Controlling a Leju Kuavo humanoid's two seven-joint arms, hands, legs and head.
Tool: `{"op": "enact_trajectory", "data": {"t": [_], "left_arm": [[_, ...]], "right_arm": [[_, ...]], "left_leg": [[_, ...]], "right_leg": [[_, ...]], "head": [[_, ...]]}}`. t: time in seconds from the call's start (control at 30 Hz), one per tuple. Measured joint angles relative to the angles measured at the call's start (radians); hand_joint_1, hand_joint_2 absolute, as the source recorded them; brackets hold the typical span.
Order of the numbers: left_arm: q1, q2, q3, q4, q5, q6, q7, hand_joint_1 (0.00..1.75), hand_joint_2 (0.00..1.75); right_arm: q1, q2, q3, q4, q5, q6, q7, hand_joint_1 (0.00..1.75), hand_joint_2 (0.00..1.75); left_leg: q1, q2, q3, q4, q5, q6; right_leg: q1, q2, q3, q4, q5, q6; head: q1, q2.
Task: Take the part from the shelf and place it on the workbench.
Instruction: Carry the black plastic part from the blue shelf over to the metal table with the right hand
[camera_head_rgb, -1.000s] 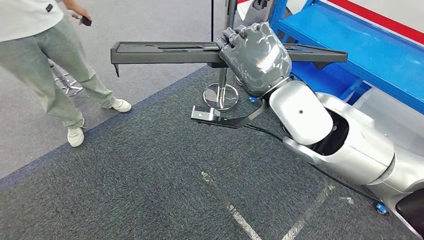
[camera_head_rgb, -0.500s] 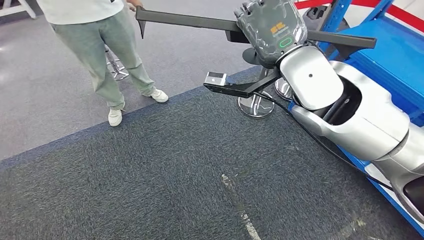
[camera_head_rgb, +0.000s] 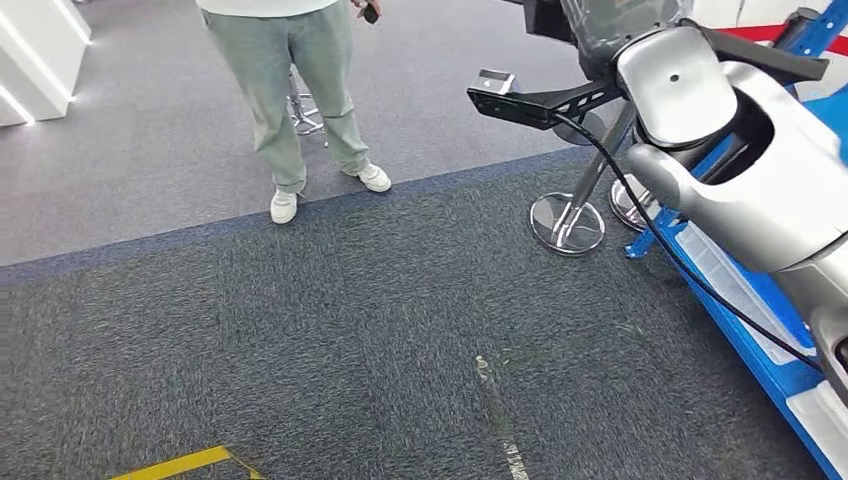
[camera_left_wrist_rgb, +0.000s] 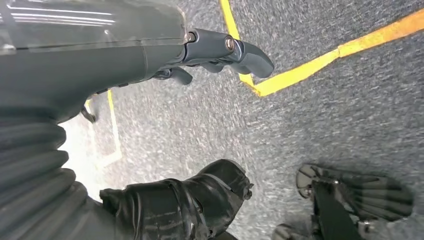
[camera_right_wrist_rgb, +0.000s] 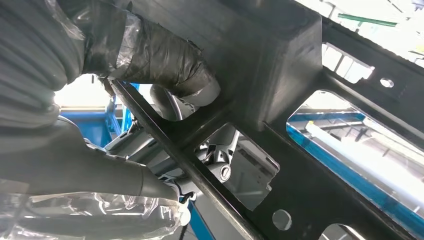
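Black moulded part (camera_right_wrist_rgb: 300, 125), ribbed with cut-out windows and round holes, gripped by right robot hand (camera_right_wrist_rgb: 150, 55), raised at far right. Left robot hand (camera_left_wrist_rgb: 165, 45) empty, fingers apart, above carpet (camera_head_rgb: 350, 330).

A person (camera_head_rgb: 300, 90) stands far left on the floor beyond the carpet (camera_head_rgb: 330, 350). A stand base (camera_head_rgb: 567, 222) sits on the carpet to the right, the shelf (camera_head_rgb: 770, 330) just right of it. The right hand (camera_right_wrist_rgb: 150, 55) grips the part (camera_right_wrist_rgb: 310, 165) overhead.
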Motion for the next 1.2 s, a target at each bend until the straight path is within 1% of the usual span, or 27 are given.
{"op": "enact_trajectory", "data": {"t": [0.03, 0.07, 0.1, 0.13, 0.2, 0.23, 0.27, 0.33, 0.37, 0.4, 0.47, 0.53, 0.57, 0.6, 0.63, 0.7, 0.77, 0.83, 0.87, 0.9, 0.97, 1.0, 1.03, 1.07, 1.1, 1.13, 1.2], "left_arm": [[-0.001, 0.000, 0.000, 0.000, -0.001, -0.001, 0.000, 0.00, 1.75], [-0.001, 0.000, 0.000, 0.000, -0.001, -0.002, 0.000, 0.00, 1.75], [0.000, 0.000, 0.000, 0.000, -0.001, -0.003, 0.000, 0.00, 1.75], [0.001, 0.000, -0.001, 0.000, -0.002, -0.003, 0.000, 0.00, 1.75], [0.000, 0.000, -0.001, 0.000, -0.002, -0.003, -0.001, 0.00, 1.75], [-0.002, 0.000, -0.001, 0.000, -0.002, -0.003, -0.001, 0.00, 1.75], [-0.002, 0.000, -0.001, 0.000, -0.003, -0.004, -0.001, 0.00, 1.75], [0.001, 0.000, -0.002, 0.000, -0.003, -0.005, -0.001, 0.00, 1.75], [0.004, 0.000, -0.002, 0.000, -0.003, -0.006, -0.001, 0.00, 1.75], [0.005, 0.000, -0.002, 0.000, -0.003, -0.007, -0.001, 0.00, 1.75], [0.004, 0.000, -0.003, 0.000, -0.004, -0.008, 0.000, 0.00, 1.75], [0.000, 0.000, -0.005, 0.000, -0.004, -0.009, 0.000, 0.00, 1.75], [-0.001, 0.000, -0.007, 0.000, -0.004, -0.009, 0.001, 0.00, 1.75], [-0.001, 0.000, -0.009, 0.000, -0.004, -0.010, 0.002, 0.00, 1.75], [-0.001, 0.000, -0.010, 0.000, -0.004, -0.009, 0.002, 0.00, 1.75], [-0.001, 0.000, -0.011, 0.000, -0.004, -0.009, 0.003, 0.00, 1.75], [-0.002, 0.002, -0.013, 0.000, -0.004, -0.008, 0.003, 0.00, 1.75], [-0.003, 0.002, -0.014, 0.000, -0.004, -0.008, 0.003, 0.00, 1.75], [-0.002, 0.002, -0.015, 0.000, -0.004, -0.007, 0.003, 0.00, 1.75], [-0.001, 0.002, -0.015, 0.000, -0.004, -0.007, 0.004, 0.00, 1.75], [-0.002, 0.001, -0.015, 0.000, -0.004, -0.007, 0.004, 0.00, 1.75], [-0.003, 0.001, -0.015, 0.000, -0.004, -0.007, 0.005, 0.00, 1.75], [-0.004, 0.001, -0.015, 0.000, -0.004, -0.007, 0.005, 0.00, 1.75], [-0.005, 0.001, -0.015, 0.000, -0.004, -0.007, 0.005, 0.00, 1.75], [-0.005, 0.001, -0.016, 0.000, -0.004, -0.007, 0.005, 0.00, 1.75], [-0.004, 0.001, -0.016, 0.000, -0.004, -0.008, 0.005, 0.00, 1.75], [-0.003, 0.001, -0.016, 0.000, -0.004, -0.008, 0.006, 0.00, 1.75]], "right_arm": [[0.002, -0.006, 0.000, 0.009, -0.001, 0.000, 0.001, 1.75, 1.75], [0.004, -0.010, 0.000, 0.017, -0.001, 0.001, 0.002, 1.75, 1.75], [0.005, -0.014, 0.000, 0.023, -0.001, 0.001, 0.003, 1.75, 1.75], [0.004, -0.017, 0.000, 0.028, -0.001, 0.001, 0.004, 1.75, 1.75], [0.001, -0.023, 0.000, 0.037, -0.001, 0.001, 0.004, 1.75, 1.75], [0.001, -0.026, 0.000, 0.041, -0.001, 0.001, 0.004, 1.75, 1.75], [0.001, -0.028, -0.001, 0.045, -0.001, 0.002, 0.004, 1.75, 1.75], [-0.001, -0.029, -0.001, 0.051, -0.001, 0.002, 0.004, 1.75, 1.75], [-0.002, -0.029, -0.001, 0.053, -0.001, 0.002, 0.004, 1.75, 1.75], [-0.005, -0.029, -0.002, 0.054, -0.001, 0.002, 0.004, 1.75, 1.75], [-0.008, -0.029, -0.002, 0.057, 0.000, 0.001, 0.004, 1.75, 1.75], [-0.008, -0.029, -0.002, 0.061, 0.000, 0.001, 0.004, 1.75, 1.75], [-0.007, -0.029, -0.002, 0.063, -0.001, 0.000, 0.003, 1.75, 1.75], [-0.007, -0.029, -0.002, 0.065, -0.001, 0.000, 0.003, 1.75, 1.75], [-0.007, -0.029, -0.002, 0.066, -0.001, -0.001, 0.003, 1.75, 1.75], [-0.008, -0.029, -0.002, 0.067, -0.001, -0.001, 0.002, 1.75, 1.75], [-0.006, -0.030, -0.002, 0.070, -0.001, -0.002, 0.002, 1.75, 1.75], [-0.004, -0.030, -0.002, 0.071, -0.001, -0.002, 0.000, 1.75, 1.75], [-0.003, -0.030, -0.003, 0.072, -0.002, -0.002, 0.000, 1.75, 1.75], [-0.004, -0.030, -0.003, 0.073, -0.002, -0.002, 0.000, 1.75, 1.75], [-0.003, -0.032, -0.003, 0.074, -0.002, -0.003, -0.001, 1.75, 1.75], [-0.001, -0.032, -0.003, 0.075, -0.002, -0.003, -0.001, 1.75, 1.75], [0.002, -0.033, -0.003, 0.076, -0.002, -0.003, -0.001, 1.75, 1.75], [0.005, -0.033, -0.003, 0.077, -0.002, -0.003, -0.001, 1.75, 1.75], [0.008, -0.033, -0.003, 0.078, -0.002, -0.003, -0.002, 1.75, 1.75], [0.009, -0.033, -0.003, 0.079, -0.002, -0.003, -0.002, 1.75, 1.75], [0.008, -0.033, -0.003, 0.080, -0.002, -0.003, -0.002, 1.75, 1.75]], "left_leg": [[0.000, -0.013, 0.000, 0.002, 0.000, 0.000], [0.001, -0.027, 0.000, 0.004, -0.001, -0.001], [0.003, -0.041, 0.000, 0.008, -0.003, -0.002], [0.005, -0.053, -0.001, 0.013, -0.005, -0.006], [0.006, -0.078, -0.011, 0.026, -0.010, -0.017], [0.008, -0.090, -0.018, 0.031, -0.009, -0.024], [0.010, -0.103, -0.024, 0.032, -0.006, -0.032], [0.015, -0.120, -0.033, 0.028, 0.000, -0.044], [0.013, -0.103, -0.039, 0.038, -0.006, -0.049], [0.010, -0.073, -0.053, 0.066, -0.022, -0.053], [0.005, -0.002, -0.105, 0.179, -0.078, -0.058], [0.005, 0.020, -0.157, 0.288, -0.117, -0.057], [0.005, 0.022, -0.161, 0.298, -0.113, -0.054], [0.003, 0.024, -0.145, 0.271, -0.094, -0.049], [-0.002, 0.033, -0.113, 0.213, -0.066, -0.041], [-0.021, 0.083, -0.041, 0.082, -0.027, -0.020], [-0.039, 0.110, -0.011, 0.024, -0.021, -0.004], [-0.039, 0.084, -0.007, 0.014, -0.015, 0.004], [-0.036, 0.072, -0.004, 0.005, -0.011, 0.007], [-0.032, 0.061, 0.001, -0.003, -0.006, 0.012], [-0.026, 0.038, 0.007, -0.012, -0.002, 0.017], [-0.024, 0.025, 0.008, -0.011, -0.001, 0.019], [-0.022, 0.010, 0.008, -0.010, -0.002, 0.019], [-0.020, -0.006, 0.008, -0.008, -0.003, 0.018], [-0.017, -0.022, 0.007, -0.003, -0.005, 0.015], [-0.013, -0.037, 0.007, 0.004, -0.008, 0.010], [-0.005, -0.066, -0.001, 0.026, -0.019, -0.005]], "right_leg": [[-0.001, 0.004, -0.025, 0.040, -0.004, 0.003], [-0.003, 0.005, -0.033, 0.043, 0.011, 0.005], [-0.007, 0.009, -0.022, 0.007, 0.043, 0.007], [-0.013, 0.022, 0.001, -0.054, 0.083, 0.010], [-0.024, 0.071, 0.049, -0.165, 0.127, 0.015], [-0.026, 0.088, 0.061, -0.193, 0.132, 0.015], [-0.023, 0.093, 0.065, -0.200, 0.127, 0.012], [-0.020, 0.067, 0.068, -0.205, 0.129, 0.000], [-0.021, 0.055, 0.071, -0.208, 0.131, -0.007], [-0.022, 0.042, 0.073, -0.211, 0.132, -0.014], [-0.016, 0.017, 0.078, -0.214, 0.132, -0.025], [-0.008, -0.011, 0.079, -0.214, 0.130, -0.031], [-0.004, -0.025, 0.080, -0.214, 0.128, -0.032], [-0.001, -0.038, 0.081, -0.214, 0.127, -0.034], [0.002, -0.050, 0.083, -0.214, 0.125, -0.035], [0.007, -0.073, 0.087, -0.215, 0.121, -0.034], [0.011, -0.096, 0.091, -0.217, 0.117, -0.028], [0.013, -0.119, 0.094, -0.220, 0.112, -0.021], [0.012, -0.112, 0.093, -0.215, 0.105, -0.018], [0.010, -0.090, 0.085, -0.194, 0.089, -0.015], [0.004, -0.026, 0.038, -0.091, 0.037, -0.010], [0.002, -0.007, 0.004, -0.025, 0.011, -0.008], [0.000, 0.001, -0.025, 0.028, -0.002, -0.004], [-0.003, 0.004, -0.041, 0.049, 0.003, -0.001], [-0.006, 0.005, -0.038, 0.031, 0.026, 0.003], [-0.012, 0.010, -0.017, -0.021, 0.064, 0.008], [-0.025, 0.054, 0.037, -0.141, 0.116, 0.018]], "head": [[0.000, 0.000], [0.000, 0.000], [0.000, 0.000], [0.000, 0.000], [-0.001, 0.000], [-0.002, 0.000], [-0.002, 0.000], [0.000, 0.000], [-0.003, 0.000], [-0.008, 0.000], [-0.017, 0.000], [-0.020, 0.000], [-0.020, 0.000], [-0.020, 0.000], [-0.020, 0.000], [-0.020, 0.000], [-0.020, 0.000], [-0.020, 0.000], [-0.019, 0.000], [-0.018, 0.000], [-0.016, 0.000], [-0.016, 0.000], [-0.015, 0.000], [-0.015, 0.000], [-0.015, 0.000], [-0.015, 0.000], [-0.015, 0.000]]}}
